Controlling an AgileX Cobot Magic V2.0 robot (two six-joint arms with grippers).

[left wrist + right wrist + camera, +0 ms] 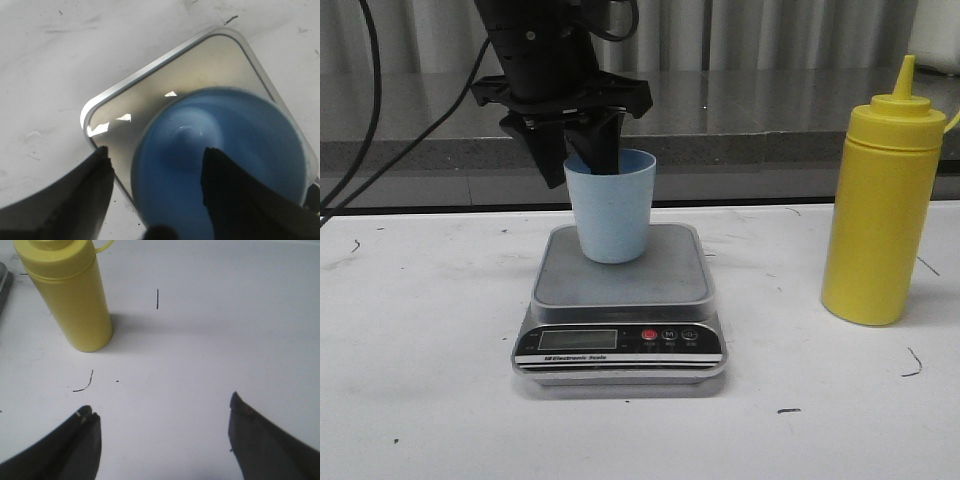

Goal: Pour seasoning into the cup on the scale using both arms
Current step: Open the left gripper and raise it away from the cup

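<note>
The pale blue cup (612,215) stands upright on the grey platform of the scale (620,288). My left gripper (578,170) hangs over the cup's back left rim. In the left wrist view that gripper (156,155) is open and straddles the rim of the cup (240,150). One finger is inside the cup, the other outside over the scale (200,70), apart from the wall. The yellow seasoning bottle (880,210) stands upright on the table to the right. My right gripper (160,407) is open above bare table, short of the bottle (70,300), and is out of the front view.
The scale's black panel with display and buttons (620,340) faces the table's front edge. A grey ledge (770,140) runs behind the white table. Black cables (370,110) trail at the back left. Small dark marks dot the tabletop (82,385).
</note>
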